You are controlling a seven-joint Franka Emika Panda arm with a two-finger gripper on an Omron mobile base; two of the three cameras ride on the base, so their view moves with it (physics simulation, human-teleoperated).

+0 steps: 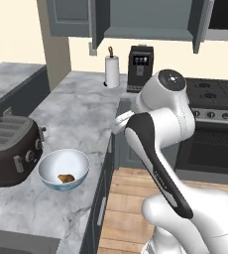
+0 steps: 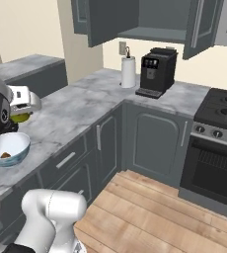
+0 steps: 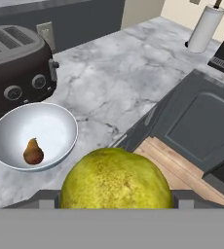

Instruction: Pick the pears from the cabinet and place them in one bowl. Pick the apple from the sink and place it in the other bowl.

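My gripper (image 3: 115, 197) is shut on the yellow-green pear (image 3: 116, 177), which bulges up between the two fingers. In the right base view the gripper (image 2: 19, 114) holds this pear (image 2: 19, 117) just above and to the right of the white and pale blue bowl (image 2: 18, 143). The brownish-red pear (image 3: 32, 151) lies inside that bowl (image 3: 60, 116), also seen from the left as the bowl (image 1: 81, 166) with the pear (image 1: 65, 177). The cabinet (image 1: 145, 22) stands open above the far counter, its shelf bare. The apple and the other bowl are out of view.
A dark toaster (image 1: 12, 149) stands just left of the bowl. A paper towel roll (image 1: 112, 71) and a coffee machine (image 1: 140, 67) sit at the back of the counter. A stove (image 2: 219, 123) is on the right. What may be the sink (image 1: 17, 243) shows at the near left.
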